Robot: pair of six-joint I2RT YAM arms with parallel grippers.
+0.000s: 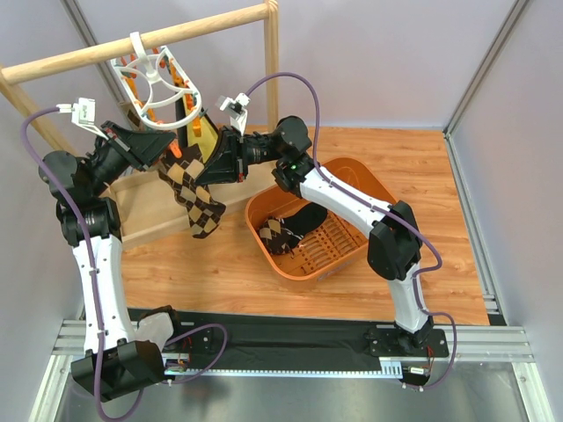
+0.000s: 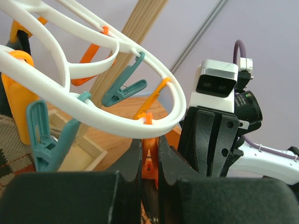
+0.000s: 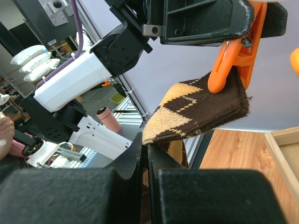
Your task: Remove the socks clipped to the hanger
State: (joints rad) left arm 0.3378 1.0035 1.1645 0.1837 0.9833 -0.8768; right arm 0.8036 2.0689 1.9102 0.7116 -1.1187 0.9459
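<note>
Left end effector (image 2: 149,141) is pinched narrowly on an orange clip (image 3: 226,65) of the hanger (image 2: 112,124), and that clip holds the cuff of an argyle sock (image 3: 201,107). Right end effector (image 3: 145,142) is closed on the side of the same sock, just below the clip. The white openwork hanger hooks over a wooden rail (image 1: 106,51) at the far left of the desk (image 1: 220,272), with further orange and grey-blue clips dangling from its ring. In the overhead view the sock's long axis runs from the clip toward the near edge, toe lowest. An orange slatted basket (image 1: 299,266) sits right of centre and contains a second argyle sock (image 1: 277,236) lying beside a black sock (image 1: 310,218). A shallow wooden tray (image 1: 145,221) stands under the hanger. The desk has a wood-grain surface with a black mat (image 1: 281,334) along its near edge, enclosed by pale lilac walls and metal framing.
</note>
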